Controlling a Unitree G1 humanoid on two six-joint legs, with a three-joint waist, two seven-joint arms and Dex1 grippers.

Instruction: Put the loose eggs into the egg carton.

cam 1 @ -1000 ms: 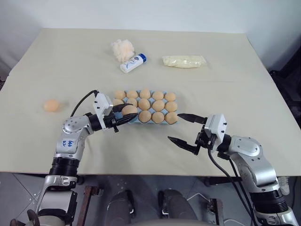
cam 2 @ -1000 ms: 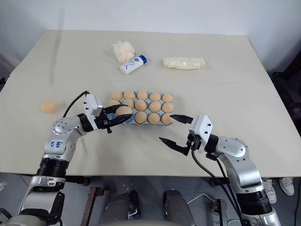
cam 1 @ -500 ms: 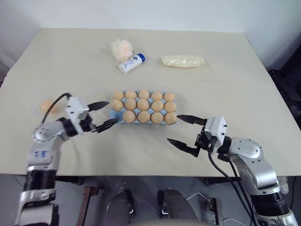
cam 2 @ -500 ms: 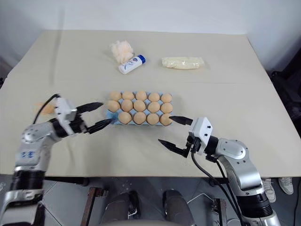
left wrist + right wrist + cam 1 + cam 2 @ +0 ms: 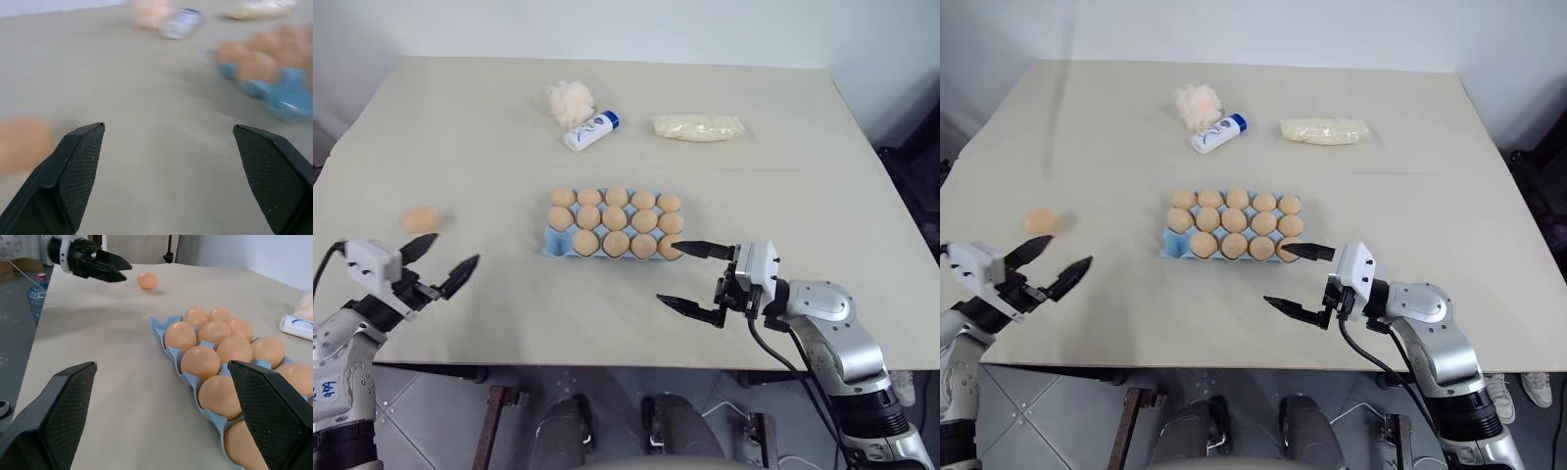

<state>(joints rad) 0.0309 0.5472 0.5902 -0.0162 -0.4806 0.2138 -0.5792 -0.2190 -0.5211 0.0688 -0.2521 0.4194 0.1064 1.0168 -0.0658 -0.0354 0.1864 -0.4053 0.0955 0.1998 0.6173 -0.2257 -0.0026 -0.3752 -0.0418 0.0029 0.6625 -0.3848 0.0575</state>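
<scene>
The worktop (image 5: 636, 117), a broad pale beige slab, takes up most of both eye views, with a light wall behind its far edge and bare floor below its near edge. At its centre sits the egg carton (image 5: 551, 241), long axis running left to right in the frame. Fourteen eggs (image 5: 615, 218) sit in its cups, and the cup at the left end of the near row looks vacant.

The coming move turns on the one loose egg (image 5: 421, 218), lying alone at the left of the frame, well apart from the carton. The left gripper (image 5: 438, 264) hangs at the lower left with its fingers spread wide and nothing between them; the egg is near it, just up-frame of the upper fingertip. The right gripper (image 5: 695, 278), at the lower right just beside the carton's near right corner, is also fully spread and empty, and far from that egg. So the left arm is clearly the nearer one for the pick.

At the top of the frame lie a white fluffy clump (image 5: 569, 101), a small white bottle (image 5: 590, 131) and a pale yellow packet (image 5: 696, 127).
</scene>
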